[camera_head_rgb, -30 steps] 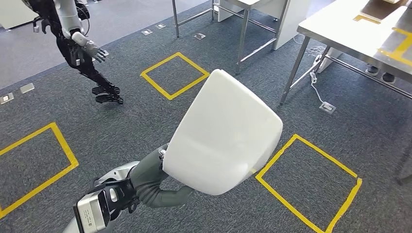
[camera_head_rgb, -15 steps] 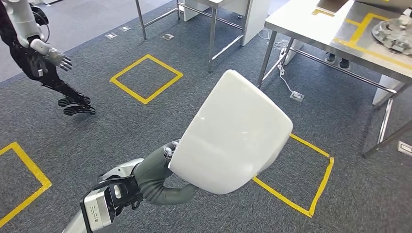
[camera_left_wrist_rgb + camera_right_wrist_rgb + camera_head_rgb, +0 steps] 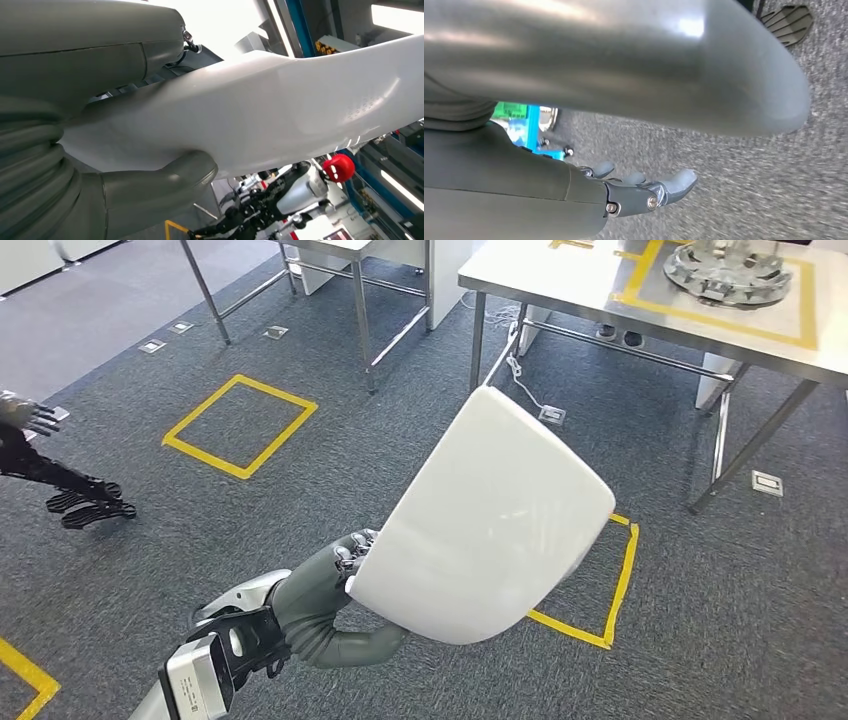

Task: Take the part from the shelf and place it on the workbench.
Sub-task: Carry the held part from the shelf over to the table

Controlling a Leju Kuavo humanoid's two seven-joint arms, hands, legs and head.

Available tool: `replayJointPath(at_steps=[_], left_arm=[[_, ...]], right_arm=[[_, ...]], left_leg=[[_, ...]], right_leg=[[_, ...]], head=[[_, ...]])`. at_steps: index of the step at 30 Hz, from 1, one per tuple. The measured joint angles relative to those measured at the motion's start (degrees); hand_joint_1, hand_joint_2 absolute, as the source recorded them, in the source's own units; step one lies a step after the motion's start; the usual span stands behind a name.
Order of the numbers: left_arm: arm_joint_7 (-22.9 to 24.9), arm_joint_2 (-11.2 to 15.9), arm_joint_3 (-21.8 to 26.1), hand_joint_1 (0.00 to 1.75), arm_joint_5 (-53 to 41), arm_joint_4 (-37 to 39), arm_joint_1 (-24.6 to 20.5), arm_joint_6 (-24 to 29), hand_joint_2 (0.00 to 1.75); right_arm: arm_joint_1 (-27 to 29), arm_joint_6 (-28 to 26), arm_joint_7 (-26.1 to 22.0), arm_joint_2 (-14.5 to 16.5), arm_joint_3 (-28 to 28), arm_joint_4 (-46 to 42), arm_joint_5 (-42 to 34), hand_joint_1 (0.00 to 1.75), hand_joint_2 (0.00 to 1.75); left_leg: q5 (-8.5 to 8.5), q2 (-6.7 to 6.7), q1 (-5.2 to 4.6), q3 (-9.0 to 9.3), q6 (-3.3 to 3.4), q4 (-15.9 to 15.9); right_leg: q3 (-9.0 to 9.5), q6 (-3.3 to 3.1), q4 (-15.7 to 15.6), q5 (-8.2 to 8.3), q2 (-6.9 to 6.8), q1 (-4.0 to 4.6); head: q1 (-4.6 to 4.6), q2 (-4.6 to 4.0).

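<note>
My left hand (image 3: 332,585) grips a large, smooth white shell part (image 3: 490,525) by its lower edge and holds it tilted up over the carpet, in front of my body. Up close in the left wrist view, the grey thumb (image 3: 160,187) presses under the part (image 3: 280,105) while the fingers wrap its other face. The steel workbench (image 3: 560,285) stands at the far right, some way beyond the part. My right hand (image 3: 629,192) hangs over the carpet, fingers stretched out and holding nothing.
A round metal fixture (image 3: 728,270) sits inside a yellow tape outline on the workbench. Another steel table (image 3: 365,300) stands at the far middle. Yellow tape squares (image 3: 240,425) mark the grey carpet. Another robot's feet (image 3: 85,508) are at the left edge.
The camera has turned: the whole scene slid left, the workbench's round fixture came into view, and the other robot moved to the left edge. The part stays held the same way.
</note>
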Motion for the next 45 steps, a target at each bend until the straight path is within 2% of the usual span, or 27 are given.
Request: replayJointPath(at_steps=[1,2,3,5,7,9,11,13,15,16,17,18,20,22,24,25,27,29,30,31,32,33,34,36,37,41,45], left_arm=[[0.1,0.0,0.0,1.75,0.0,-0.1,0.1,0.0,1.75],[0.2,0.0,0.0,1.75,-0.1,-0.2,0.2,0.0,1.75],[0.3,0.0,0.1,1.75,-0.1,-0.4,0.2,0.0,1.75],[0.5,-0.1,0.1,1.75,-0.3,-0.7,0.3,0.0,1.75],[0.7,-0.1,0.2,1.75,-0.6,-1.0,0.4,0.0,1.75],[0.8,-0.2,0.2,1.75,-0.9,-1.3,0.5,0.0,1.75],[0.8,-0.4,0.2,1.75,-1.0,-1.6,0.6,0.0,1.75],[0.8,-0.4,0.2,1.75,-1.0,-1.8,0.8,0.0,1.75],[0.7,-0.4,0.2,1.75,-1.1,-1.8,1.1,0.0,1.75],[0.7,-0.3,0.2,1.75,-1.1,-1.8,1.3,0.0,1.75],[0.6,-0.3,0.2,1.75,-1.1,-1.8,1.4,0.0,1.75],[0.5,-0.3,0.2,1.75,-1.1,-1.8,1.4,0.0,1.75],[0.4,-0.3,0.3,1.75,-1.1,-1.8,1.4,0.0,1.75],[0.3,-0.2,0.3,1.75,-1.1,-1.8,1.4,0.0,1.75],[0.2,-0.2,0.3,1.75,-1.2,-1.8,1.3,0.0,1.75],[0.2,-0.2,0.3,1.75,-1.3,-1.8,1.3,0.0,1.75],[0.0,-0.1,0.3,1.75,-1.5,-1.9,1.4,0.0,1.75],[-0.2,0.2,0.3,1.75,-1.8,-1.7,1.6,-0.1,1.75],[-0.2,0.4,0.2,1.75,-1.9,-1.6,1.7,-0.1,1.75],[-0.2,0.6,0.2,1.75,-2.0,-1.5,1.8,-0.1,1.75],[-0.2,0.6,0.2,1.75,-2.0,-1.4,1.9,-0.2,1.75],[-0.3,0.7,0.2,1.75,-2.0,-1.3,1.9,-0.2,1.75],[-0.3,0.7,0.2,1.75,-2.1,-1.3,1.9,-0.3,1.75],[-0.3,0.7,0.2,1.75,-2.0,-1.3,1.9,-0.4,1.75],[-0.2,0.7,0.2,1.75,-2.0,-1.3,1.8,-0.5,1.75],[0.1,0.4,0.2,1.75,-2.0,-1.4,1.7,-0.6,1.75],[0.2,0.4,0.2,1.75,-2.0,-1.4,1.5,-0.6,1.75]], right_arm=[[0.0,0.0,0.0,0.0,0.0,0.0,0.1,0.00,0.00],[0.0,0.0,0.0,0.0,0.0,0.0,0.1,0.00,0.00],[0.0,0.1,0.0,0.0,0.0,0.0,0.1,0.00,0.00],[0.0,0.4,0.0,0.0,0.0,0.0,0.3,0.00,0.00],[0.0,0.7,0.0,0.0,0.0,0.0,0.6,0.00,0.00],[0.1,0.9,0.0,-0.1,0.0,0.0,0.7,0.00,0.00],[0.2,0.9,0.0,0.0,0.0,0.0,0.7,0.00,0.00],[0.0,0.9,0.0,0.0,0.0,0.0,0.7,0.00,0.00],[-0.2,0.9,-0.1,0.0,0.0,0.0,0.7,0.00,0.00],[-0.2,0.9,-0.1,0.0,0.0,0.0,0.7,0.00,0.00],[-0.1,0.9,-0.1,0.0,0.0,0.0,0.7,0.00,0.00],[0.0,0.9,-0.1,0.0,0.0,0.0,0.7,0.00,0.00],[0.0,0.9,-0.1,0.0,0.0,0.0,0.7,0.00,0.00],[-0.2,1.0,-0.2,0.0,0.0,0.0,0.7,0.00,0.00],[-0.2,1.0,-0.3,0.0,0.0,0.0,0.7,0.00,0.00],[-0.1,1.0,-0.3,0.0,0.0,0.0,0.7,0.00,0.00],[0.0,1.0,-0.3,0.0,0.0,0.0,0.8,0.00,0.00],[-0.2,1.1,-0.4,0.0,0.0,0.0,0.9,0.00,0.00],[-0.3,1.1,-0.4,0.0,0.0,0.0,1.0,0.00,0.00],[-0.3,1.1,-0.5,0.0,0.0,0.0,1.1,0.00,0.00],[-0.2,1.1,-0.6,0.0,0.0,0.0,1.1,0.00,0.00],[-0.1,1.1,-0.6,0.0,0.0,0.0,1.1,0.00,0.00],[-0.1,1.1,-0.6,0.1,0.0,0.0,1.1,0.00,0.00],[-0.1,1.1,-0.8,0.1,0.0,0.0,1.1,0.00,0.00],[-0.1,1.1,-0.8,0.1,0.0,0.0,1.2,0.00,0.00],[0.1,1.1,-1.0,0.0,0.0,0.0,1.5,0.00,0.00],[0.1,1.1,-1.0,0.0,0.0,0.0,1.7,0.00,0.00]], left_leg=[[0.61,-0.06,0.03,-0.38,-0.02,0.5],[2.26,-0.20,0.10,0.39,0.01,-1.4],[4.49,-0.69,0.22,2.09,0.05,-5.2],[7.36,-3.19,0.55,5.46,0.17,-12.6],[7.79,-4.53,0.52,6.61,0.63,-15.3],[8.05,-3.34,0.30,6.62,1.44,-15.4],[8.25,-2.04,0.36,6.66,2.22,-15.6],[8.22,-0.53,0.33,6.66,2.68,-15.7],[8.07,1.15,0.16,6.64,2.88,-15.7],[7.99,1.95,0.09,6.66,2.92,-15.7],[7.90,2.65,0.04,6.72,2.91,-15.7],[7.79,3.30,0.01,6.85,2.84,-15.7],[7.47,4.54,-0.18,7.23,2.50,-15.7],[7.19,5.53,-0.37,7.54,1.91,-15.7],[7.02,6.45,-0.44,7.84,1.30,-15.9],[6.79,6.18,-0.39,7.96,0.96,-15.8],[4.94,3.71,-0.25,6.86,0.31,-12.9],[1.64,0.91,-0.02,3.37,-0.05,-5.9],[0.48,0.41,0.01,1.48,-0.15,-2.4],[0.31,0.16,0.04,0.23,-0.20,-0.4],[1.32,0.05,0.08,-0.04,-0.21,-0.5],[3.27,-0.02,0.14,0.79,-0.17,-3.0],[5.60,-0.20,0.23,2.42,-0.11,-6.9],[8.37,-0.87,0.33,5.24,0.15,-13.6],[8.77,-1.16,0.36,5.83,0.31,-15.2],[8.83,-1.29,0.18,5.84,0.97,-15.6],[8.76,-1.29,-0.16,5.77,1.61,-15.5]], right_leg=[[-0.03,0.03,0.1,-0.01,0.80,-0.02],[-0.03,0.11,0.2,-0.04,1.60,-0.07],[-0.02,0.25,0.4,-0.09,2.39,-0.13],[-0.21,0.85,0.8,-0.20,3.88,-0.17],[-0.63,1.63,0.9,-0.12,4.99,-0.21],[-0.95,2.38,0.8,0.08,5.59,-0.42],[-1.90,2.85,2.6,-0.96,3.49,-0.35],[-4.94,3.11,8.8,-4.26,0.21,-0.13],[-8.48,3.28,15.9,-7.12,-1.00,-0.15],[-9.12,3.27,17.3,-7.18,-1.20,-0.16],[-8.54,3.19,16.2,-6.17,-1.39,-0.17],[-6.86,3.03,13.1,-4.43,-1.77,-0.12],[-2.43,2.39,5.0,-1.37,-3.92,0.25],[-0.43,1.68,1.1,-0.53,-5.24,0.72],[-0.57,1.13,0.9,-0.52,-4.22,0.81],[-0.47,0.86,0.7,-0.39,-3.65,0.64],[-0.14,0.30,0.2,-0.09,-2.52,0.17],[-0.11,-0.03,0.2,-0.02,-1.50,0.00],[-0.12,-0.11,0.2,-0.03,-0.97,0.00],[-0.09,-0.13,0.3,-0.08,-0.48,0.00],[-0.01,-0.10,0.3,-0.13,0.00,-0.02],[0.10,-0.01,0.3,-0.21,0.41,-0.06],[0.19,0.15,0.4,-0.32,0.77,-0.10],[0.11,0.75,0.8,-0.61,1.32,0.00],[-0.03,0.81,1.0,-0.79,1.45,0.10],[-0.06,0.51,0.9,-0.77,1.42,0.17],[0.27,1.67,0.2,-0.37,1.40,-0.09]], head=[[-0.03,0.00],[-0.05,0.00],[-0.08,0.00],[-0.16,0.00],[-0.18,0.00],[-0.15,0.00],[0.09,0.00],[0.44,0.00],[0.57,0.00],[0.59,0.00],[0.61,0.00],[0.64,0.00],[0.67,0.00],[0.65,0.00],[0.62,0.00],[0.61,0.00],[0.37,0.00],[0.03,0.00],[-0.08,0.00],[-0.15,0.00],[-0.20,0.00],[-0.23,0.00],[-0.27,0.00],[-0.37,0.00],[-0.40,0.00],[-0.32,0.00],[-0.28,0.00]])
